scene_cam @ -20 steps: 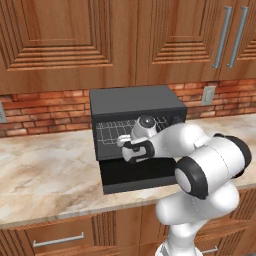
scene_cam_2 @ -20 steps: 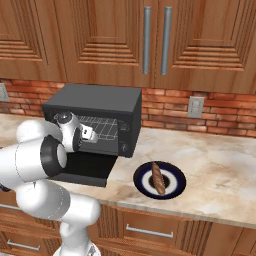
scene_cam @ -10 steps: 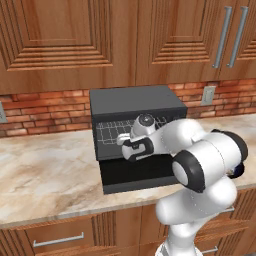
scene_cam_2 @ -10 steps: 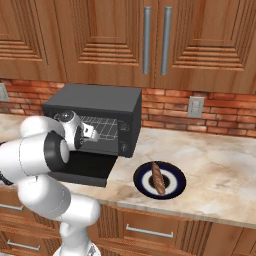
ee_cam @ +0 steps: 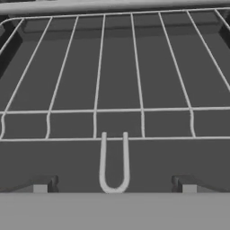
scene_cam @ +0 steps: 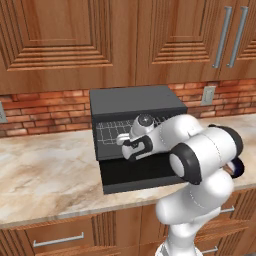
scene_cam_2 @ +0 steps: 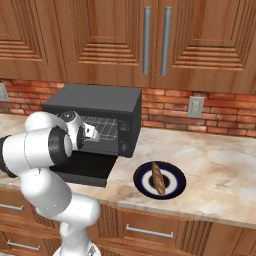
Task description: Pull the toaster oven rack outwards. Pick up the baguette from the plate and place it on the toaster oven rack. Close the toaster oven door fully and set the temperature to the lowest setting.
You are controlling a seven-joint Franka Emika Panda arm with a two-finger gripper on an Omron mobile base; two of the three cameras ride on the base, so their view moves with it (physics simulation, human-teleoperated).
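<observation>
I have the gripper (ee_cam: 114,186) spread wide at the mouth of the toaster oven (scene_cam: 135,102), grasping nothing — the toaster oven rack (ee_cam: 117,85) sits inside, its wire loop (ee_cam: 114,164) between my fingertips. The baguette (scene_cam_2: 158,178) lies on the plate (scene_cam_2: 175,186), right of the oven.

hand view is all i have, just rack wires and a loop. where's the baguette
Observer: The baguette lies on the plate, on the counter right of the toaster oven.
Operator: door down all the way?
Observer: Yes, the toaster oven door lies flat, fully open.
Operator: is my gripper inside the oven yet?
Observer: The gripper hangs open at the oven's mouth, over the door, facing the toaster oven rack.
</observation>
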